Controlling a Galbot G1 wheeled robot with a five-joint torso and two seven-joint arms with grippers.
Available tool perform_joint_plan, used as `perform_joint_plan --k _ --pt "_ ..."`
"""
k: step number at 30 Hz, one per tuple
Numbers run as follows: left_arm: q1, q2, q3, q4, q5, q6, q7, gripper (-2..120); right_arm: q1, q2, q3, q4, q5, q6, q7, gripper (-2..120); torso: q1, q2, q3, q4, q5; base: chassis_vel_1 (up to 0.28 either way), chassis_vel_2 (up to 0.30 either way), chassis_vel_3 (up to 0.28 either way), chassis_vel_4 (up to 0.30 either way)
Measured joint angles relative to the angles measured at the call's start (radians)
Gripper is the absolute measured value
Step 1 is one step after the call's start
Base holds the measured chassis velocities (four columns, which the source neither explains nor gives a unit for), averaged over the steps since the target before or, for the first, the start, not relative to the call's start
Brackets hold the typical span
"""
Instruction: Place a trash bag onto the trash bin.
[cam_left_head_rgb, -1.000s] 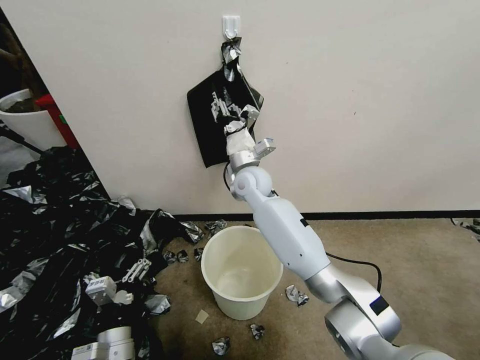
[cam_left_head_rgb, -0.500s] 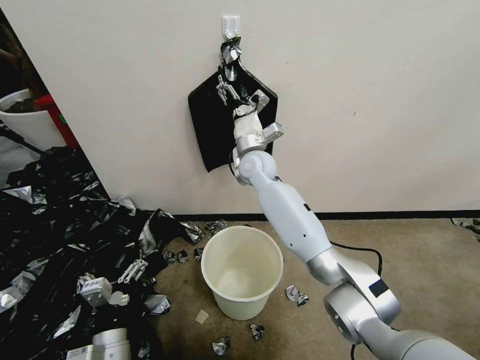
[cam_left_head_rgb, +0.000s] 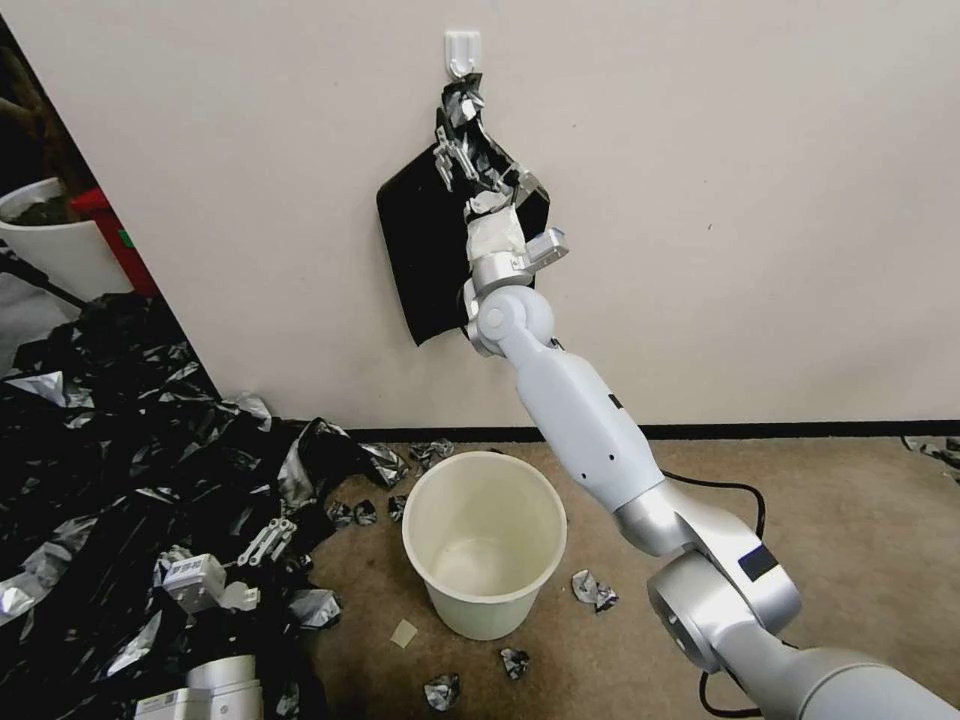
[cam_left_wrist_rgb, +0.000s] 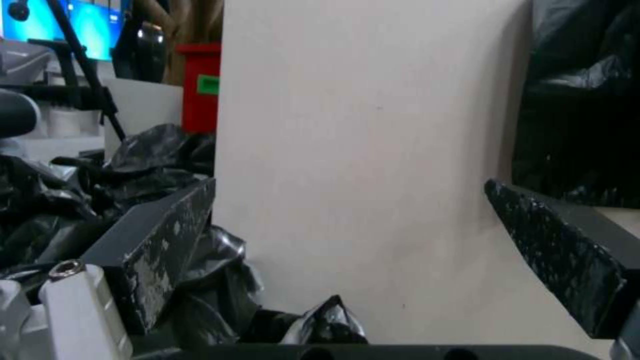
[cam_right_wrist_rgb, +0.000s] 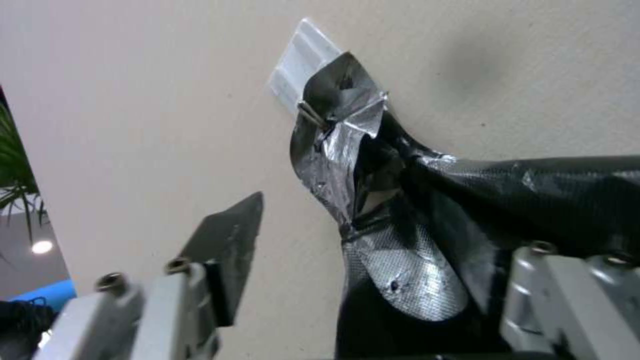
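Right gripper (cam_left_head_rgb: 478, 172) spread wide against hanging bag (cam_left_head_rgb: 420, 250) below hook (cam_left_head_rgb: 462, 50), maybe touching. Bin (cam_left_head_rgb: 484, 545) on floor. Left gripper (cam_left_head_rgb: 268, 540) parted, low.

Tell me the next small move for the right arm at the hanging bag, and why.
Probably close the right gripper on the neck of the hanging black bag, just below the wall hook. It is open, one finger clear beside the wall, the other against the plastic. The trash bin stands bare below; the left gripper is open, low by the heap.
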Motion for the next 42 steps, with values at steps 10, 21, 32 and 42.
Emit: perform_joint_plan --k 10,21,32,42 --pt "0.004 -0.001 0.001 0.001 0.005 -0.003 0.0 100 -0.001 0.0 0.0 -0.005 0.004 -0.001 -0.015 27 0.0 0.0 0.0 -0.0001 0.0 0.0 0.0 0.0 0.0" --pt "0.008 -0.001 0.004 0.001 0.017 -0.008 0.0 100 -0.01 0.0 0.007 -0.005 0.005 0.001 -0.044 0 0.0 0.0 0.0 -0.0001 0.0 0.0 0.0 0.0 0.0" --pt "0.003 -0.001 0.001 0.01 0.018 -0.01 0.0 100 -0.033 0.0 0.016 -0.022 0.097 0.014 -0.287 0 0.0 0.0 0.0 -0.0001 0.0 0.0 0.0 0.0 0.0" --pt "-0.002 -0.001 -0.005 0.024 0.014 -0.014 -0.001 100 -0.092 0.0 0.017 -0.062 0.154 0.022 -0.642 0 0.0 0.0 0.0 -0.0001 0.0 0.0 0.0 0.0 0.0"
